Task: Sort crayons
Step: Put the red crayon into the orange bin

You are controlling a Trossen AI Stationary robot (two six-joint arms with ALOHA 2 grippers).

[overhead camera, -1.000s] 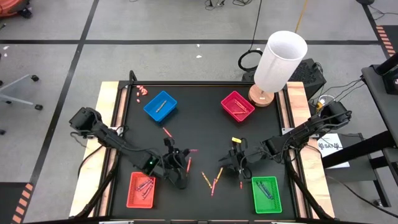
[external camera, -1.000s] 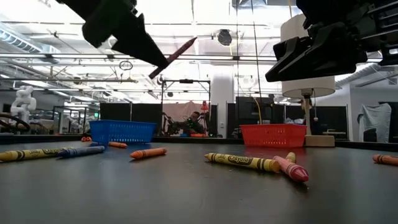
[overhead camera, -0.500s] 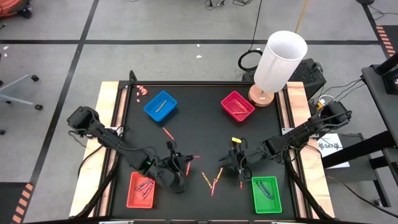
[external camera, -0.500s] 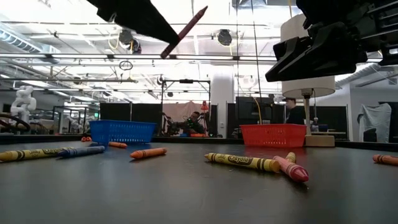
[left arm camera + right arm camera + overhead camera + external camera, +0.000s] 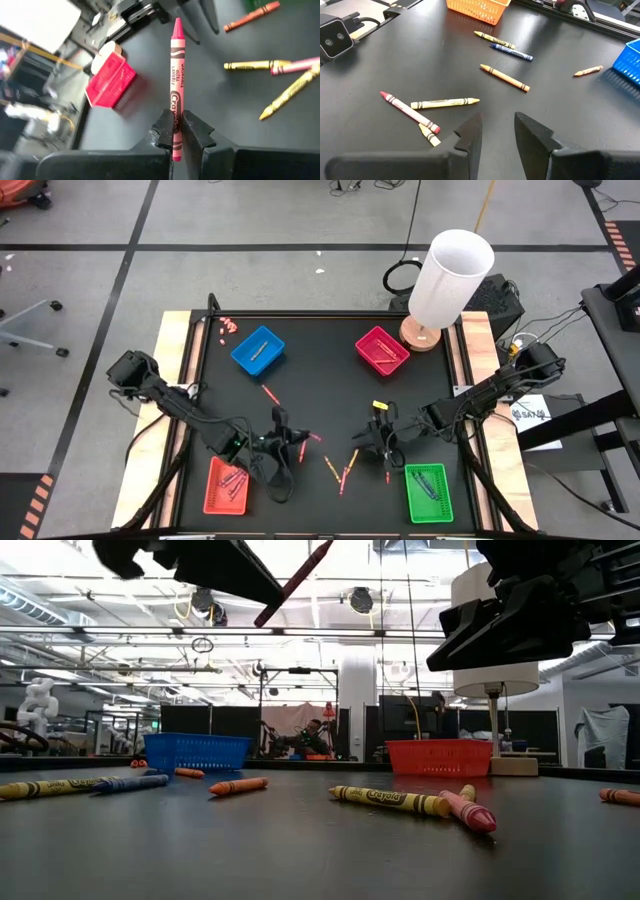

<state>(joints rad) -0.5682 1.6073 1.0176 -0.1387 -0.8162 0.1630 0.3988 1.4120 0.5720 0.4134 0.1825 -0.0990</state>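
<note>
My left gripper [image 5: 288, 444] is raised over the near middle of the black table, shut on a pink-red crayon [image 5: 176, 85]. The low view shows this crayon [image 5: 296, 580] high above the table, slanting, tip up. My right gripper [image 5: 497, 131] hangs open over the near right, nothing between its fingers. Several loose crayons lie flat between the arms: a yellow one [image 5: 445, 103], a pink-red one [image 5: 410, 112], an orange one [image 5: 505, 77] and a blue one [image 5: 512, 52]. My left gripper pinches the crayon's wrapped shaft near its blunt back end [image 5: 175, 131] between its two fingers. The crayon runs along the fingers and sticks out ahead, tip [image 5: 177, 24] leading; a short stub shows behind the pinch. It is lifted clear of the table.
A tray stands toward each corner: blue [image 5: 258, 350] far left, magenta [image 5: 382, 350] far right, red [image 5: 227, 485] near left, green [image 5: 430, 492] near right. A tall white cylinder on a wooden foot [image 5: 450, 275] stands at the far right corner. Tiny pink bits [image 5: 227, 326] lie far left.
My left gripper has risen a little with the crayon and rolled at the wrist. The crayon has gone up with it and now slants more steeply, tip higher. My right gripper has kept still.
</note>
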